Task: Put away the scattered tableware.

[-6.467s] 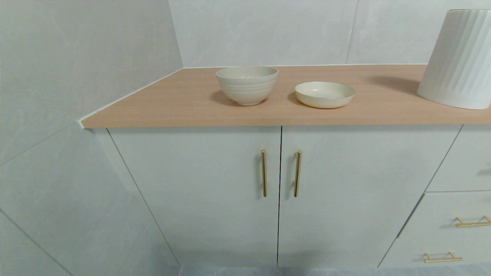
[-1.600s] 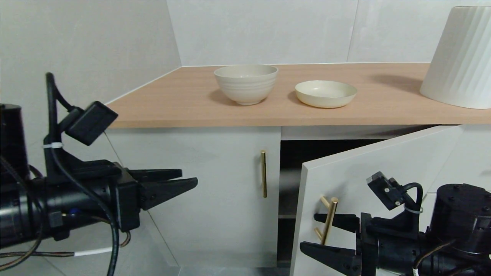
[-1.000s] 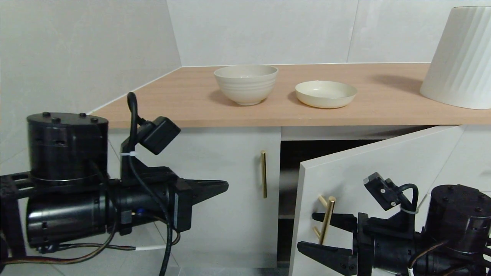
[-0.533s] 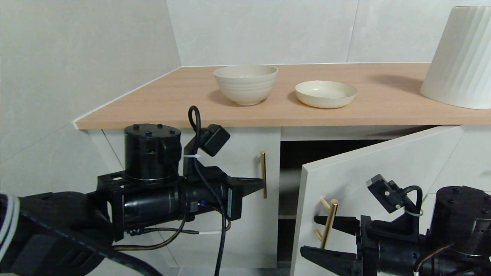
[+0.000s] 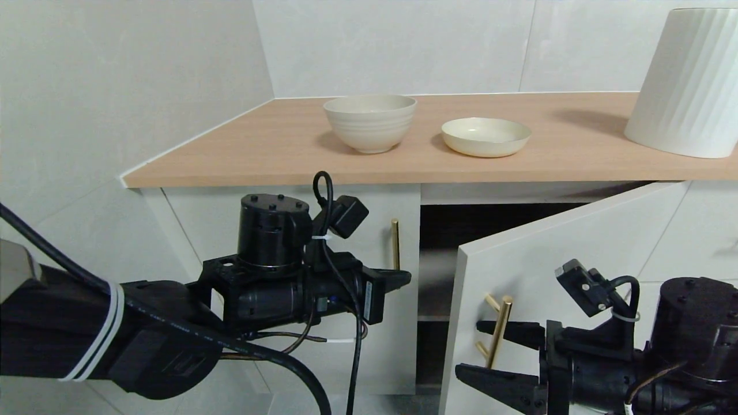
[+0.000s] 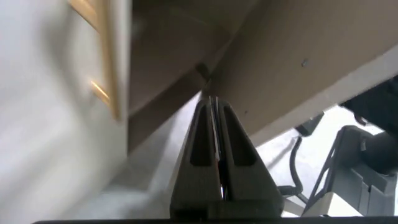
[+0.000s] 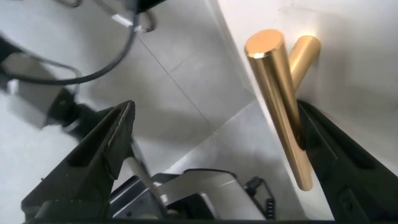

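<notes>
On the countertop (image 5: 277, 155): bowl (image 5: 370, 122) and shallow dish (image 5: 486, 136), side by side. The left gripper (image 5: 403, 278) is pinched closed, its tip near the left door handle (image 5: 395, 245); it should likely spread its fingers before hooking. The right gripper (image 5: 470, 347) is spread wide, straddling the right door handle (image 5: 499, 331); pull along the hinge arc.

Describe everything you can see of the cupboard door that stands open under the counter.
The open door is a flat, plain white panel, matt as it looks, below the wooden countertop. Hinged on the robot's right, it stands partly swung outward, baring a dark cupboard inside. Near its free edge is an upright brass-coloured bar handle on two short posts. The right gripper has its jaws open to either side of the handle.
</notes>
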Robot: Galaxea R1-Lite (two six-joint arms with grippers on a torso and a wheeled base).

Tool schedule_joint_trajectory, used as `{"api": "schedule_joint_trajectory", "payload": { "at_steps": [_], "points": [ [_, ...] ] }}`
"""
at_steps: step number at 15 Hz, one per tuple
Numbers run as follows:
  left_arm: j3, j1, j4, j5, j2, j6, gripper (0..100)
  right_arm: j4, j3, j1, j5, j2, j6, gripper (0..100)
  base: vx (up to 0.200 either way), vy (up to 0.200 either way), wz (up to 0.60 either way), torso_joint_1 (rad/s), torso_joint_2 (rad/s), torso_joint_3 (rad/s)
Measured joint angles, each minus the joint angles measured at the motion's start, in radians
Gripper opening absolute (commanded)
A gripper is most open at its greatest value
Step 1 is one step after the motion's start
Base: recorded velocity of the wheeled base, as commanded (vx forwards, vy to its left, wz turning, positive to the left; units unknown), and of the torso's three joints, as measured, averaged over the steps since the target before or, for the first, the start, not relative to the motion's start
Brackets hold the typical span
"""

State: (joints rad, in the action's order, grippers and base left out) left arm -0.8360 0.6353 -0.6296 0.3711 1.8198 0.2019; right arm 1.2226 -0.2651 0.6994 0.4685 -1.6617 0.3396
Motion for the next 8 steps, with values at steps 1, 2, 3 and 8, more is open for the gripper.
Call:
{"api": "schedule_joint_trajectory", "payload": {
  "at_steps": [1, 2, 3, 8],
  "points": [
    [0.0, 0.001, -0.001, 0.0, 0.004, 0.0, 0, 0.002, 0.0, 0.0, -0.005, 0.0, -0.001, 100, -0.2, 0.0, 0.0, 0.002, 0.0, 0.002],
    [0.0, 0.0, -0.001, -0.001, 0.008, 0.0, 0, 0.004, 0.0, -0.001, -0.009, -0.002, -0.001, 100, -0.2, 0.0, 0.0, 0.007, 0.01, 0.002],
    [0.0, -0.001, -0.002, -0.001, 0.013, 0.0, 0, 0.005, -0.001, -0.002, -0.015, -0.004, -0.002, 100, 0.0, 0.0, 0.0, 0.0, 0.0, 0.0],
    [-0.065, 0.013, -0.004, -0.005, 0.08, 0.006, 0, 0.007, -0.004, -0.003, -0.048, -0.008, 0.001, 100, 0.0, 0.0, 0.0, 0.0, 0.0, 0.0]
  ]
}}
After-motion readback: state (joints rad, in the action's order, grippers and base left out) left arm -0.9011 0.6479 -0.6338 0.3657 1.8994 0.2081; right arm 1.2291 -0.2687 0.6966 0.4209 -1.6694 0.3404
